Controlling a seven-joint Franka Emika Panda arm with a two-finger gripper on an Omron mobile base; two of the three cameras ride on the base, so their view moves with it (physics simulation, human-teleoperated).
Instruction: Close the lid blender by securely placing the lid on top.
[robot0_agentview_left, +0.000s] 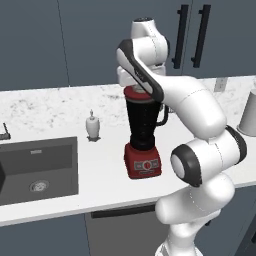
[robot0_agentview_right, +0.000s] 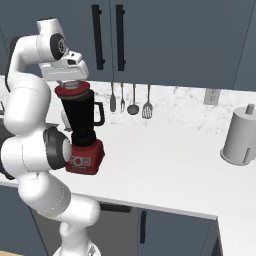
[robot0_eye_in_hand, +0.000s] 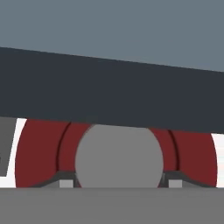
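Sits on the blender (robot0_agentview_left: 144, 131) rim — lid (robot0_eye_in_hand: 39, 153), grey knob pinched between widely parted pincer (robot0_eye_in_hand: 118, 183) fingers (robot0_eye_in_hand: 65, 183).

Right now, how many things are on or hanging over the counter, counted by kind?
Blender, lid on its jar: 1
White bottle: 1
Paper towel roll: 1
Hanging utensils: 4
Total: 7
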